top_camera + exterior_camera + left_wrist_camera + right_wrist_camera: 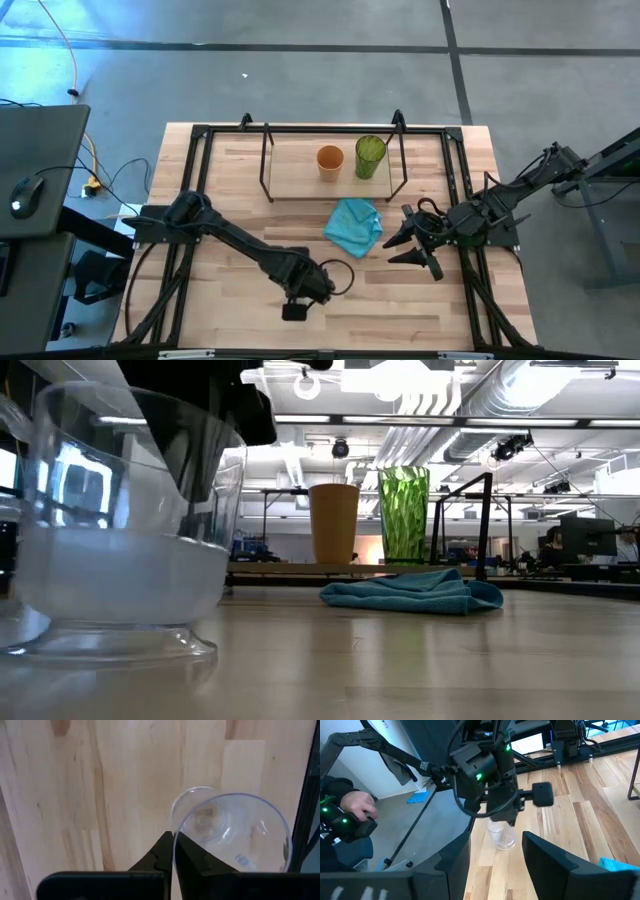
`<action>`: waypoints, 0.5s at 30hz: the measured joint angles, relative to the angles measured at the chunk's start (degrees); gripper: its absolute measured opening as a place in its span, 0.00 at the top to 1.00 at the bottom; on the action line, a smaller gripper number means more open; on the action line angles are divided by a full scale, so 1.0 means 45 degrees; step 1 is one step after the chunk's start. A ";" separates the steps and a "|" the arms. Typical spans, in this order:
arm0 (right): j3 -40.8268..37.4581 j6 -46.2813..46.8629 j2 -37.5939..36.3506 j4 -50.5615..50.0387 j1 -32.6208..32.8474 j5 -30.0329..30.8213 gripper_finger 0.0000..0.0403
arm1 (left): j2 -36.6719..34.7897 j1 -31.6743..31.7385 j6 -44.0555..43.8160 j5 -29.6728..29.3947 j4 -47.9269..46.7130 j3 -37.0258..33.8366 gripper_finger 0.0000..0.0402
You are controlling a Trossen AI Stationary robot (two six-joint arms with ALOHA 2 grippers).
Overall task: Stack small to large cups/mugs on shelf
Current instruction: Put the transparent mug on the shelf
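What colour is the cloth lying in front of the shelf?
Turquoise blue; the cloth shows best in the high view.

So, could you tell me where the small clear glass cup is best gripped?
By its thin rim wall, from above: the small clear glass cup stands upright, mouth open, and the left pincer is shut on that wall.

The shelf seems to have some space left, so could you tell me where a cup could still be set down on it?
The shelf is bare left of the orange cup, up to its left rods. Its right half is crowded: the green tumbler stands beside the orange cup, and the cloth lies just in front on the table.
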 joint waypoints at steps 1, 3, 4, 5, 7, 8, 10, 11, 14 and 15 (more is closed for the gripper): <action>0.0000 0.0019 0.0000 -0.0005 0.0005 -0.0008 0.57 | -0.0062 0.0027 -0.0140 -0.0013 -0.0099 0.0000 1.00; 0.0000 0.0091 0.0000 -0.0014 0.0005 -0.0046 0.57 | -0.0186 0.0211 -0.0413 0.0022 -0.0097 0.0000 1.00; 0.0000 0.0092 0.0000 -0.0051 0.0000 -0.0082 0.57 | -0.0278 0.0294 -0.0567 -0.0016 -0.0159 0.0000 1.00; 0.0000 0.0073 0.0000 -0.0057 0.0000 -0.0145 0.57 | -0.0369 0.0383 -0.0712 -0.0029 -0.0259 0.0000 1.00; 0.0000 0.0050 0.0000 -0.0057 0.0005 -0.0241 0.57 | -0.0568 0.0615 -0.1133 -0.0122 -0.0376 0.0000 1.00; 0.0000 0.0001 0.0000 -0.0060 0.0005 -0.0302 0.57 | -0.0661 0.0747 -0.1389 -0.0132 -0.0545 0.0000 1.00; 0.0000 -0.0029 0.0000 -0.0064 0.0005 -0.0345 0.57 | -0.0872 0.1062 -0.1931 -0.0151 -0.0870 0.0000 1.00; 0.0000 -0.0040 0.0000 -0.0097 0.0005 -0.0397 0.57 | -0.0975 0.1241 -0.2281 -0.0169 -0.1012 0.0000 1.00; 0.0000 -0.0040 0.0000 -0.0095 0.0005 -0.0541 0.57 | -0.1327 0.1822 -0.3232 -0.0336 -0.1745 0.0000 1.00; 0.0000 -0.0044 0.0000 -0.0092 0.0000 -0.0565 0.57 | -0.1448 0.2022 -0.3478 -0.0393 -0.1819 0.0000 1.00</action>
